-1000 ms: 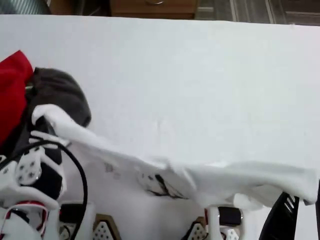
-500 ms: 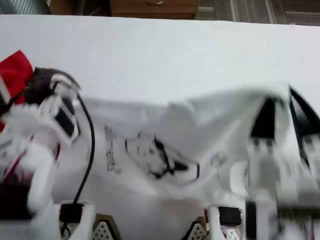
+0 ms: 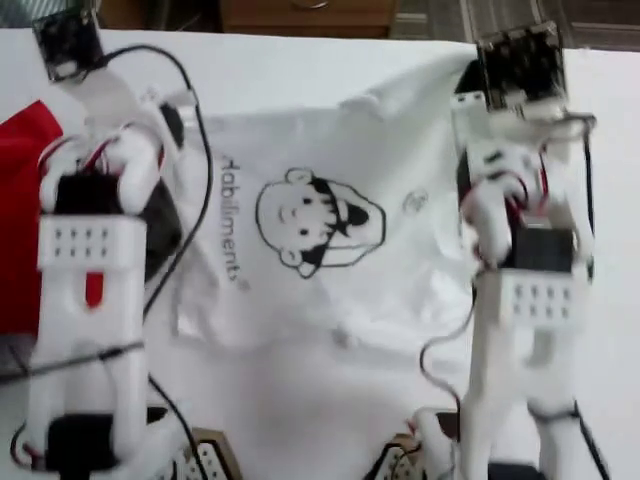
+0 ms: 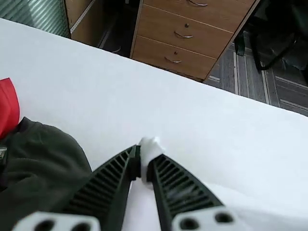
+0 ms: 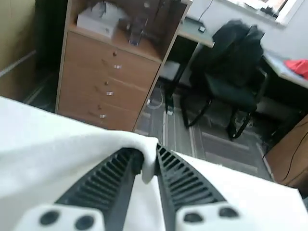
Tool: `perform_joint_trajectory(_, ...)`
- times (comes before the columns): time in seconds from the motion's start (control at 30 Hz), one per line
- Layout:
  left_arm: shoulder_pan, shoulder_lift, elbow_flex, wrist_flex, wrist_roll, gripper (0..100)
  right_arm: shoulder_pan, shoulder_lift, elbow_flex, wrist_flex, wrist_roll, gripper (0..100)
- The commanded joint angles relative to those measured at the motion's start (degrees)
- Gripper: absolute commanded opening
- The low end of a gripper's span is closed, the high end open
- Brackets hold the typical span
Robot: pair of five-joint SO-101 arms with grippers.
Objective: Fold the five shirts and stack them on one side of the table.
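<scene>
A white shirt [image 3: 330, 270] with a cartoon face print lies spread across the white table [image 3: 300, 70], stretched between both arms. My left gripper [image 4: 143, 161] is shut on a corner of the white shirt [image 4: 150, 147], beside a dark grey shirt [image 4: 38, 168] and a red shirt [image 4: 7, 113]. My right gripper [image 5: 148, 161] is shut on another edge of the white shirt [image 5: 72, 154], near the table's far edge. In the high view the left arm [image 3: 95, 230] stands over the dark shirt [image 3: 160, 230] and the right arm [image 3: 520, 200] at the shirt's right side.
The red shirt [image 3: 20, 220] lies at the table's left edge. Beyond the far edge stand a wooden drawer cabinet [image 4: 192, 33] and, in the right wrist view, a black office chair [image 5: 231, 82]. A black cable [image 3: 190, 200] runs along the left arm.
Both arms have swung away from the near edge toward the far side, pulling the white shirt with them. The shirt went from a bunched strip to spread flat with its print showing.
</scene>
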Motion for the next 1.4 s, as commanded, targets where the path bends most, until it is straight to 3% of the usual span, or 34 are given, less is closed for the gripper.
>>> perform_joint_trajectory(0.0,-0.26,6.59,-10.15,-1.41,0.26,3,0.31,6.99,-6.15,-2.68,0.0,1.9)
perform_joint_trajectory(0.37,1.49,28.57,-36.09,9.32,0.18,3,2.77,28.44,-25.23,-0.66,0.0,1.9)
perform_joint_trajectory(0.73,1.49,41.32,-49.1,11.16,-1.05,3,1.98,39.25,-26.9,-2.59,-0.44,1.9)
perform_joint_trajectory(1.27,1.23,48.7,-49.54,37.1,-3.69,3,0.75,42.59,-26.99,26.86,-0.09,1.9)
perform_joint_trajectory(1.37,1.23,48.62,-49.54,41.58,-6.86,3,0.92,42.15,-26.99,31.43,0.0,1.9)
